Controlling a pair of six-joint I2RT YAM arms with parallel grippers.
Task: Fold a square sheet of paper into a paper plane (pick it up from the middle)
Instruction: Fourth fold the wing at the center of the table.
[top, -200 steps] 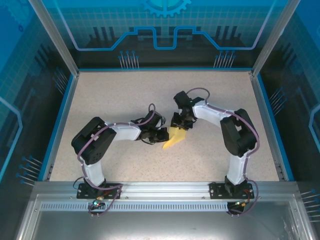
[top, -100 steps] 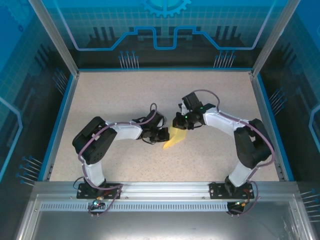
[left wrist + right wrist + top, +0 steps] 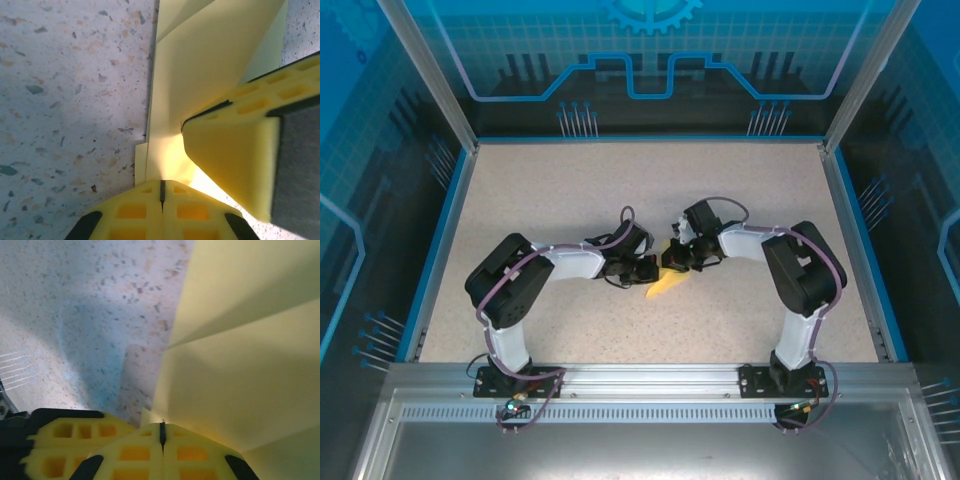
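Well, the folding looked far along. The paper plane (image 3: 666, 285) lay mid-table as a narrow pale-yellow wedge, with its tip pointing toward the near left and its wide end tucked between the two arms' heads. It was no longer a flat square. The left wrist view showed stacked layers (image 3: 200, 70) with stepped edges and a long crease, and the right wrist view showed angled panels (image 3: 240, 380) meeting along fold lines. Judging by the shape, the main folds were done.

The left gripper (image 3: 647, 270) sat at the wedge's left side and the right gripper (image 3: 673, 259) at its far end, heads nearly touching. The left gripper's jaws were pressed together with the paper's edge running into the seam, so it was clamped on the plane, low over the speckled table (image 3: 540, 200). The right gripper's jaws were likewise together, with paper under the tips. I read that as pressing on or sliding over the paper, not pinching it, though the pads hid the contact itself. One of the right fingers (image 3: 232, 155) showed in the left wrist view, over the paper just beside the left tips.

My guess at what was left: sharpen the centre ridge or spread the wings, then release. Could not tell whether the wings were opened.
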